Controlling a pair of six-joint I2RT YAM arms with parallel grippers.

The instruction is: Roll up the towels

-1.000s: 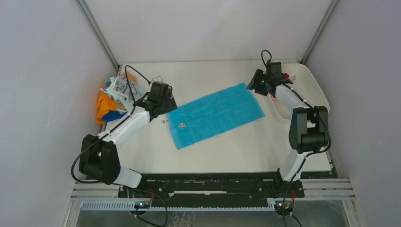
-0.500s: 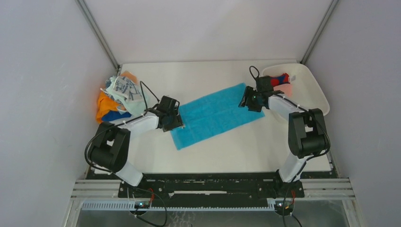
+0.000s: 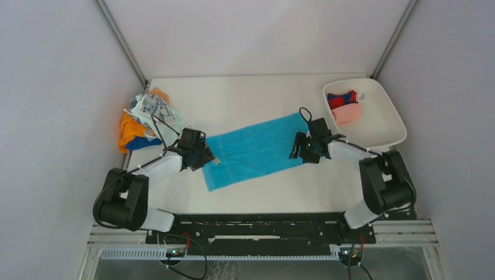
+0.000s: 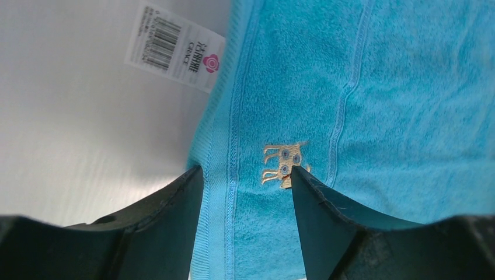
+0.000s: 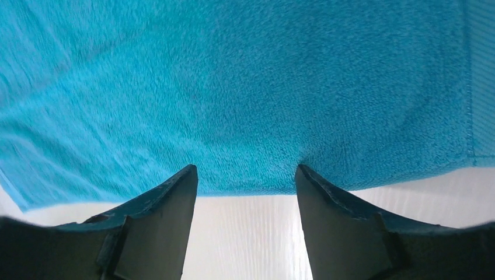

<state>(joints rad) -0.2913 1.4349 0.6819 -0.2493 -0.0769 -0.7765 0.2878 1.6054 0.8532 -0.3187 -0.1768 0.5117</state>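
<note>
- While the right arm hung over the white tray [image 3: 386,130] at the upper right a second ago, it has since swung down and to the left. The right claw [image 3: 299,149] now sits low at the right-hand end of the bright blue towel [image 3: 254,150], near its lower corner.
- In its wrist view that claw stands wide and empty, with the jaws astride the towel's edge and the bare white surface [image 5: 245,233] showing beneath them.
- The left arm has dropped as well, from beside the heap of loose towels [image 3: 146,119] at the upper left to the blue towel's left end.
- The left claw [image 4: 245,172] is wide and holds nothing. Its jaws stand either side of the hem and a small embroidered motif [image 4: 284,166], and a barcode label [image 4: 175,46] lies on the surface just off the towel's edge.
- The blue towel lies flat and unrolled mid-surface — less steeply slanted than a second ago, and shifted a little toward the lower left.
- With the arm gone, the tray shows a red-and-blue roll [image 3: 341,98] and a pink roll [image 3: 349,113], probably towels already finished.
- With one open claw at each short end, work on the blue towel looks about to start. No turn has been made yet, so the next step is likely to pinch one end and begin rolling.
</note>
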